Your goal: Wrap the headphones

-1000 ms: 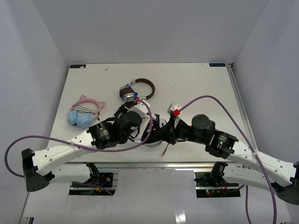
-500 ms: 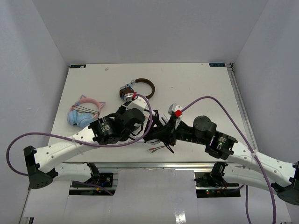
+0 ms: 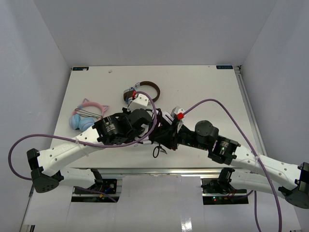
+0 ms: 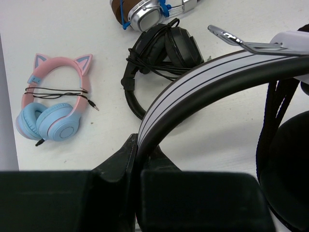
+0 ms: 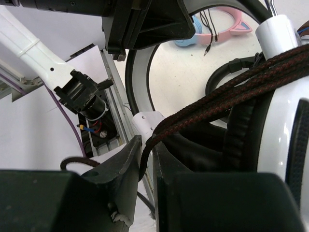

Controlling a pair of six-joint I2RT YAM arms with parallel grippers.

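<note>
The headphones' white striped headband (image 4: 203, 79) arcs up out of my left gripper (image 4: 137, 145), which is shut on it. A white ear cup with a black pad (image 5: 285, 121) fills the right wrist view. Several turns of the dark braided cable (image 5: 217, 104) cross that cup. The cable runs down between the jaws of my right gripper (image 5: 147, 145), which stand narrow and are opening. From above, both grippers meet at the table's near middle, left gripper (image 3: 145, 126) and right gripper (image 3: 161, 137), hiding most of the headphones. A small cable loop (image 3: 157, 151) hangs below them.
Pink and blue cat-ear headphones (image 3: 86, 116) lie at the left. Brown-banded silver headphones (image 3: 142, 92) lie behind the grippers. All-black headphones (image 4: 159, 53) lie just beyond the left gripper. The table's front rail (image 5: 111, 72) is close under the right gripper.
The left wrist has turned a little, and the right wrist has shifted slightly leftward with the headphones. The loose cable end that trailed near the front edge now forms a small loop.
</note>
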